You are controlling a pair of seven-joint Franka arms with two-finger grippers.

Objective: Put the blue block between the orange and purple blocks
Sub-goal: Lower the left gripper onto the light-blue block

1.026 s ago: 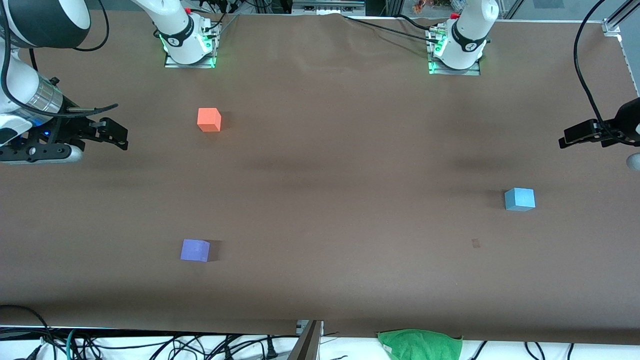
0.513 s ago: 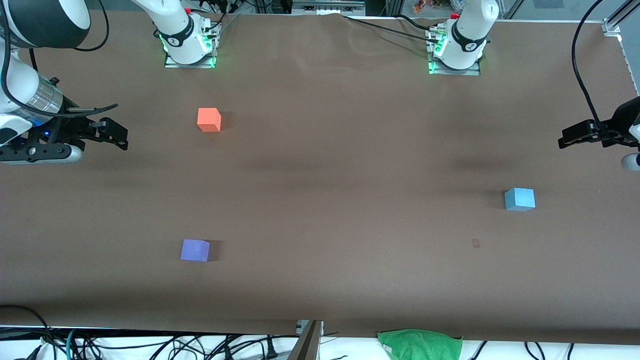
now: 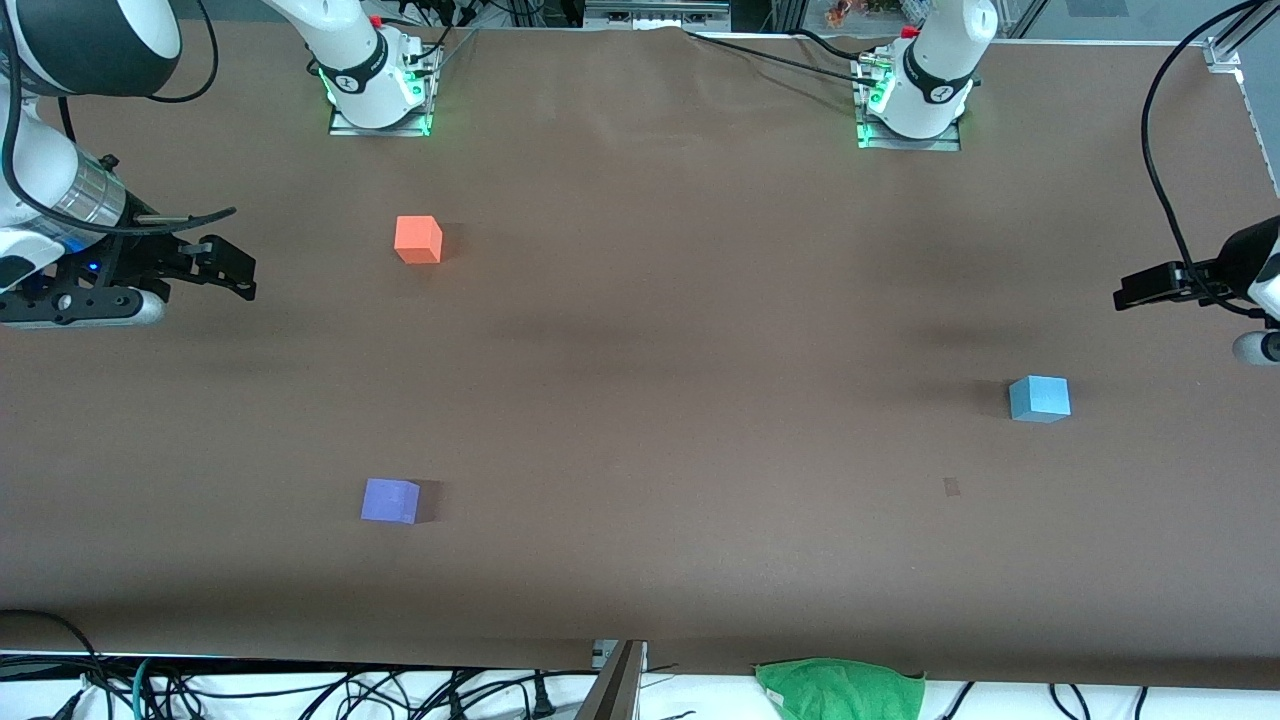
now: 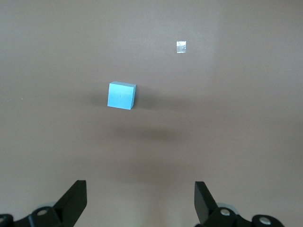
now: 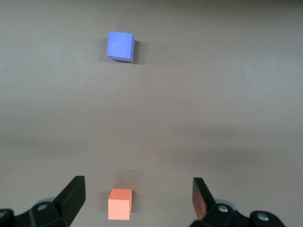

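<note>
The blue block (image 3: 1039,398) sits on the brown table toward the left arm's end; it also shows in the left wrist view as the blue block (image 4: 121,95), ahead of the fingers. My left gripper (image 3: 1130,293) hovers open and empty over the table's edge near it, apart from it; the left gripper (image 4: 139,189) has nothing between its fingers. The orange block (image 3: 418,240) and the purple block (image 3: 390,500) lie toward the right arm's end, the purple one nearer the front camera. My right gripper (image 3: 235,272) waits open beside the orange block (image 5: 120,204); the purple block (image 5: 120,46) lies farther off.
A small tape mark (image 3: 951,487) lies on the table nearer the front camera than the blue block. A green cloth (image 3: 840,688) and cables hang off the table's front edge. The two arm bases (image 3: 378,90) stand along the back.
The left gripper has shifted slightly toward the blue block. The right arm and all three blocks have not moved.
</note>
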